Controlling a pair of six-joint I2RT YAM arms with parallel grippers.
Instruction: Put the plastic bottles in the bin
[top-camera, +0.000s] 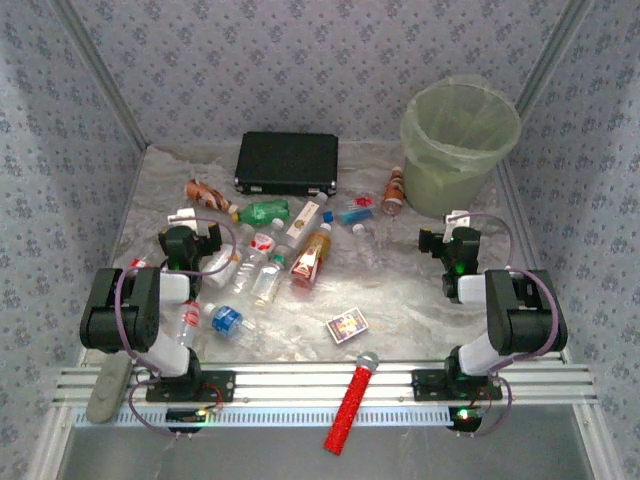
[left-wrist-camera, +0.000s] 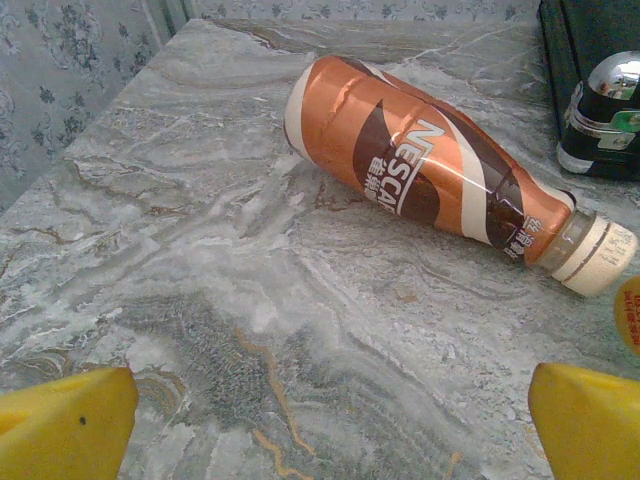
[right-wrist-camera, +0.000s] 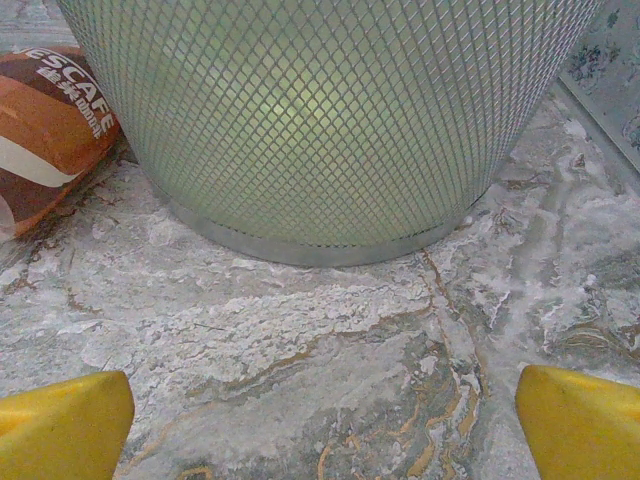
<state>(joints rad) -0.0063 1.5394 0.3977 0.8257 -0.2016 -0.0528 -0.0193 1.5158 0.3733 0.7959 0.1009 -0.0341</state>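
Got left tool (left-wrist-camera: 325, 430) spread wide, empty, low over bench (left-wrist-camera: 200, 300), facing an orange-brown bottle (left-wrist-camera: 420, 170) lying on its side. Same w/ right tool (right-wrist-camera: 320, 430): spread, empty, close up to bin (right-wrist-camera: 320, 130). Other plastic bottles (top-camera: 310, 258) scattered mid-bench, one just beside bin.

Bright, even light is given from above. In the top view only short, soft shadows are cast beside the scattered bottles (top-camera: 312, 258), and the picture is rendered soft and slightly grainy. The translucent bin (top-camera: 460, 140) is lit through and glows pale. In the left wrist view, streaks of glare are laid along the upper side of the orange-brown bottle (left-wrist-camera: 420, 165), with a thin shadow thrown under it on the table (left-wrist-camera: 200, 250). The yellow fingertips (left-wrist-camera: 60, 425) at the near corners are slightly blurred.
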